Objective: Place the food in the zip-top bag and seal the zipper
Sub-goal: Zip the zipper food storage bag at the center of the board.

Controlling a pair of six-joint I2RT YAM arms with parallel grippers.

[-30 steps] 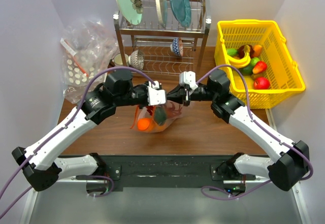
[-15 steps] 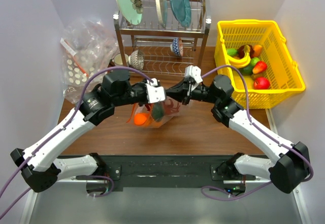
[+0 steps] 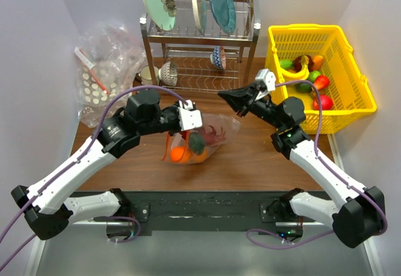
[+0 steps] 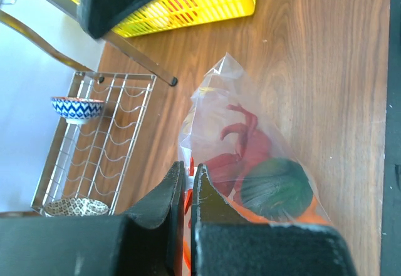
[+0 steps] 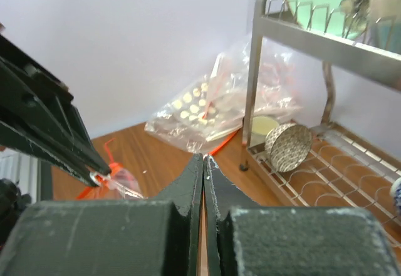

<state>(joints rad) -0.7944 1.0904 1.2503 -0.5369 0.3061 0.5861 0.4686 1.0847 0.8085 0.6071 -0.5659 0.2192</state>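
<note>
The zip-top bag hangs from my left gripper with its lower end near the table. Through the clear plastic show the red lobster, the dark green fruit and the orange. In the left wrist view my left gripper is shut on the bag's top edge, with a strip of the white-and-red zipper band showing between its fingers. My right gripper is shut on nothing, raised to the right of the bag and apart from it. Its wrist view shows the bag at lower left.
A metal dish rack with plates and small bowls stands at the back. A yellow basket of toy fruit sits at the right. A heap of clear dotted plastic bags lies at the back left.
My right gripper has drawn away from the bag's top edge, up and to the right. My left gripper has kept its hold, and the bag has shifted a little.
</note>
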